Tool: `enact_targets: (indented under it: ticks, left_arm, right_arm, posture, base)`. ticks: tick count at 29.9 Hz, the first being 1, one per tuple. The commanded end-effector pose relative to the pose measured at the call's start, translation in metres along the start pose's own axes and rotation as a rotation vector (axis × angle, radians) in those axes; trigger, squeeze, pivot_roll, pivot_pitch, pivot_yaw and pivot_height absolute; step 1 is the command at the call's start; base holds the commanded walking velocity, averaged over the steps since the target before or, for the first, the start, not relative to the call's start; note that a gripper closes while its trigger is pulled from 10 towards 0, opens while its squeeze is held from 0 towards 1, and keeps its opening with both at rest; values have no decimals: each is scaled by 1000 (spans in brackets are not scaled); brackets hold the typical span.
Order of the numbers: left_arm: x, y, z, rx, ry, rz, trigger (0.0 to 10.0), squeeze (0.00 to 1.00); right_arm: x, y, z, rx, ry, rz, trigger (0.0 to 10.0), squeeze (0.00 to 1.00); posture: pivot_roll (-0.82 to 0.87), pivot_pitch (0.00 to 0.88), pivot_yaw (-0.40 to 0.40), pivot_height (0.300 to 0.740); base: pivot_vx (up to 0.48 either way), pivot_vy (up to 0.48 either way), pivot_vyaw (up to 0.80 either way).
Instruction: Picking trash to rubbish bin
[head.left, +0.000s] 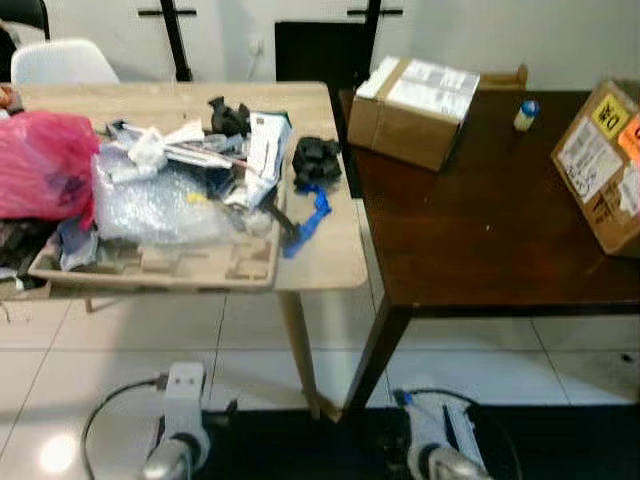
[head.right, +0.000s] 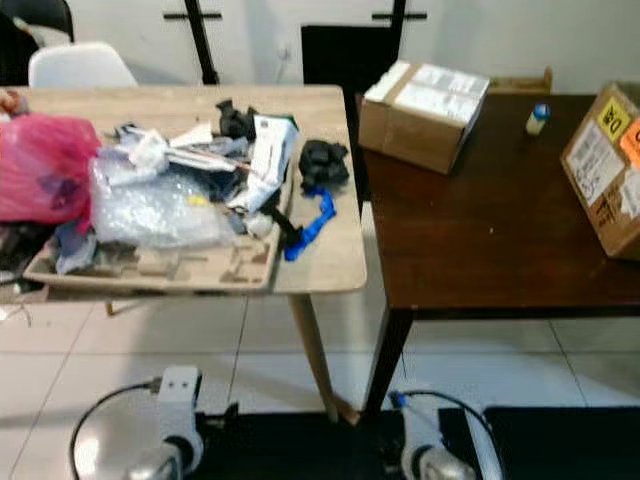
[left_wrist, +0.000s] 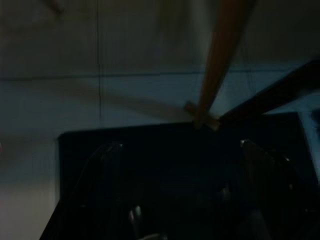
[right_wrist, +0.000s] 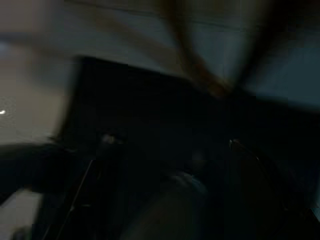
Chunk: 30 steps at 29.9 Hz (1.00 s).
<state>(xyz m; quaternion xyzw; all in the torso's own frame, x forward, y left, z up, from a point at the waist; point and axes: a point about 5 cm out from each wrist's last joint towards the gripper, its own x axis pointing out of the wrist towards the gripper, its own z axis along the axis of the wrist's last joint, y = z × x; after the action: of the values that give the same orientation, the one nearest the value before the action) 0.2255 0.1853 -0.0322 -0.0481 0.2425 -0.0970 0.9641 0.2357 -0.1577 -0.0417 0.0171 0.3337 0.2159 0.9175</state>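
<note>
Pale wood carries the whole mess: the light table (head.left: 320, 262) holds a moulded cardboard tray (head.left: 160, 268) heaped with bubble wrap (head.left: 160, 205), torn paper and a pink plastic bag (head.left: 42, 162), the trash this job is about. Black crumpled scraps (head.left: 317, 160) and a blue strip (head.left: 312, 218) lie just off the tray, near the table's right edge, so they look like the easiest first pick. Beside it, almost touching, stands a dark brown table (head.left: 480, 250) with two cardboard boxes (head.left: 420, 105) and a small bottle (head.left: 526, 114); those seem stored, not discarded. I can see no bin from here. Both arms hang low over the tiled floor (head.left: 250, 350), left gripper (left_wrist: 175, 200) and right gripper (right_wrist: 170, 170) moving above a black mat, holding nothing that I can see; too dark to tell how wide the fingers stand. Open floor lies ahead; the table legs meet at the middle.
</note>
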Motion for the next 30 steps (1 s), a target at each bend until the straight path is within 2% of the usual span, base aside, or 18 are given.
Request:
enact_targets:
  ticks: [1,2,3,6,7,8,11,12,16,17,20,22,23,25,26,27,29,30]
  left_arm:
    - [-8,4,5,40,-30,-87,10000,0]
    - [-8,4,5,40,-30,-87,10000,0]
    - [-12,-3,13,53,-57,-215,10000,0]
    - [-18,-15,22,60,-72,-383,10000,0]
    - [-27,-23,36,105,-63,-523,10000,0]
    - [-27,-23,36,105,-63,-523,10000,0]
    - [-56,-50,79,156,-59,-844,10000,4]
    - [-56,-50,79,156,-59,-844,10000,4]
    - [-79,-73,148,163,-223,-1040,10000,0]
    - [-79,-73,148,163,-223,-1040,10000,0]
    - [-79,-85,185,162,-384,-1057,10000,0]
    - [-78,-88,193,165,-426,-1047,10000,0]
    - [-72,-92,212,215,-491,-959,10000,0]
    - [-70,-92,219,242,-501,-906,10000,0]
    - [-59,-87,227,304,-502,-767,10000,0]
    - [-59,-87,227,304,-502,-767,10000,0]
    - [-40,-70,240,386,-480,-503,10000,0]
    - [-40,-70,240,386,-480,-503,10000,0]
  right_arm:
    - [-2,6,13,-38,-32,168,10000,0]
    - [-2,6,13,-38,-32,168,10000,0]
    - [-7,11,25,-34,-45,320,10000,0]
    - [-14,16,36,-68,-54,452,10000,0]
    - [-23,17,55,-58,-90,539,10000,0]
    - [-23,17,55,-58,-90,539,10000,0]
    - [-53,27,108,-27,-226,772,10000,0]
    - [-53,27,108,-27,-226,772,10000,0]
    - [-82,33,174,32,-512,899,10000,0]
    - [-82,33,174,32,-512,899,10000,0]
    - [-92,27,205,80,-666,898,10000,0]
    - [-93,26,211,81,-697,884,10000,0]
    - [-90,21,223,67,-742,769,10000,0]
    - [-89,19,227,62,-749,707,10000,0]
    - [-82,14,233,75,-748,599,10000,0]
    - [-82,14,233,75,-748,599,10000,0]
    - [-69,4,239,84,-719,397,10000,0]
    - [-69,4,239,84,-719,397,10000,0]
  posture:
    - [-22,116,-11,740]
    - [-22,116,-11,740]
    - [-20,117,-16,740]
    - [-16,118,-18,740]
    - [-14,119,-20,740]
    - [-14,119,-20,740]
    - [-15,118,-22,740]
    - [-15,118,-22,740]
    - [-14,116,-24,740]
    - [-14,116,-24,740]
    - [-15,116,-24,740]
    - [-17,114,-22,740]
    - [-20,115,-21,740]
    - [-20,115,-21,740]
    - [-21,116,-22,740]
    - [-21,116,-22,740]
    - [-22,116,-23,740]
    - [-22,116,-23,740]
  base:
    - [0,0,0]
    - [0,0,0]
    - [0,0,0]
    - [0,0,0]
    - [0,0,0]
    - [0,0,0]
    - [0,0,0]
    - [0,0,0]
    - [0,0,0]
    - [0,0,0]
    - [0,0,0]
    - [0,0,0]
    - [0,0,0]
    - [0,0,0]
    - [0,0,0]
    - [0,0,0]
    - [0,0,0]
    - [0,0,0]
